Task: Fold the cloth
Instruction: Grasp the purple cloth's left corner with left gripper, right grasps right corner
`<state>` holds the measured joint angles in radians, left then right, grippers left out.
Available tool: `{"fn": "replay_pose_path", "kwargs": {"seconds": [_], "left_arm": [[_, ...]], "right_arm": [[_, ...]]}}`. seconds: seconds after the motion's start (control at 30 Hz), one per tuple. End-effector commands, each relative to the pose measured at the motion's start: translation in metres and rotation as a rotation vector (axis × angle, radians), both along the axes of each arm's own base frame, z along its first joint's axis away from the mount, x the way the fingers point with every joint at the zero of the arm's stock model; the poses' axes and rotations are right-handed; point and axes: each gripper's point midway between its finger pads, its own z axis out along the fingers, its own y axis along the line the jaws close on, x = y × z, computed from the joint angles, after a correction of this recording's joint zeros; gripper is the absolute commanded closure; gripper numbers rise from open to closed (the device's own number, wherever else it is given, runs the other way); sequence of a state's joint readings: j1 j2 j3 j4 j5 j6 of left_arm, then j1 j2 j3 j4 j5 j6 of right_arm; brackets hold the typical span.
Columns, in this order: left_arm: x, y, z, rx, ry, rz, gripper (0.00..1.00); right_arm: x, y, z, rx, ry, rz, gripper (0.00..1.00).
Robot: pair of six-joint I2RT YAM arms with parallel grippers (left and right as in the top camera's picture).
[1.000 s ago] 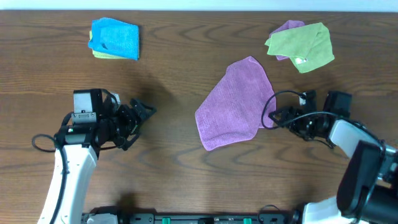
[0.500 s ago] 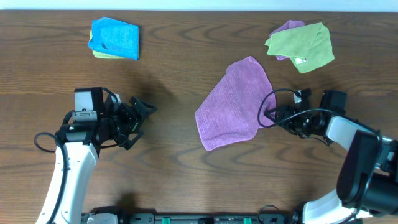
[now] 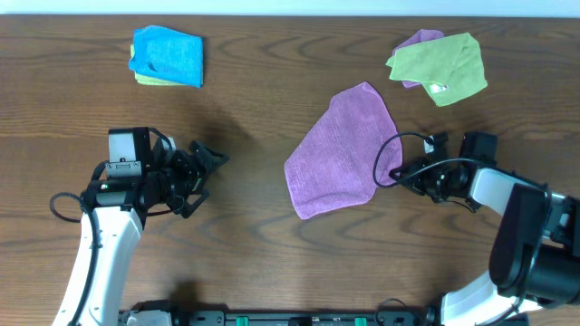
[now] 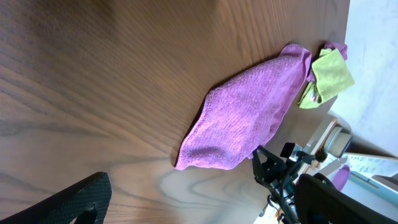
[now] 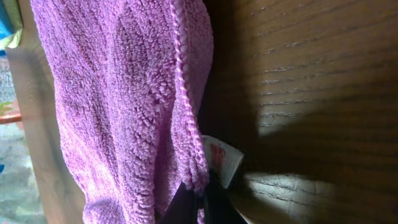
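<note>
While your right gripper (image 3: 397, 172) is touching the right-hand hem of the fuzzy purple microfibre cloth (image 3: 340, 154), down near the white tag (image 5: 221, 160), I honestly can't tell if it's pinched on the hem or just beside it. The cloth lies flat mid-table, with its long axis running diagonally from near-left to far-right. Your left gripper (image 3: 208, 177) is spread wide and well apart from it, so the right arm's nearer. I'd guess you carry that hem leftward.
</note>
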<state>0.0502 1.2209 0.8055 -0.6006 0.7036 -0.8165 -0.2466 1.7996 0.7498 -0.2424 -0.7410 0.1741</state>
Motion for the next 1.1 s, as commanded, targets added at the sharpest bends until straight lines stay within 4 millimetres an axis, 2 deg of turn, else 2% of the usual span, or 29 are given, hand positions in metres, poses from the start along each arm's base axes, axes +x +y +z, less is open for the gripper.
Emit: {"fn": "replay_pose_path", "kwargs": {"seconds": [0.0, 0.23, 0.43, 0.53, 0.83, 1.07], "left_arm": [[-0.002, -0.008, -0.001, -0.003, 0.008, -0.02, 0.05], [-0.005, -0.038, -0.014, 0.005, -0.05, -0.114, 0.05], [-0.015, -0.054, -0.052, 0.015, -0.012, -0.136, 0.04], [-0.019, -0.063, -0.071, -0.012, 0.011, -0.151, 0.05], [-0.014, -0.11, -0.106, -0.081, 0.015, -0.239, 0.05], [-0.018, -0.134, -0.125, -0.115, 0.058, -0.254, 0.04]], "right_arm": [[-0.008, 0.003, -0.003, -0.016, 0.022, 0.007, 0.99], [-0.003, 0.002, 0.025, -0.031, -0.049, 0.007, 0.99], [0.001, 0.001, 0.041, -0.028, -0.082, -0.019, 0.99], [0.002, 0.002, 0.044, -0.017, -0.088, -0.018, 0.99], [-0.002, 0.007, 0.046, 0.025, -0.065, -0.021, 0.99], [-0.003, 0.011, 0.049, 0.051, -0.06, -0.02, 0.99]]}}
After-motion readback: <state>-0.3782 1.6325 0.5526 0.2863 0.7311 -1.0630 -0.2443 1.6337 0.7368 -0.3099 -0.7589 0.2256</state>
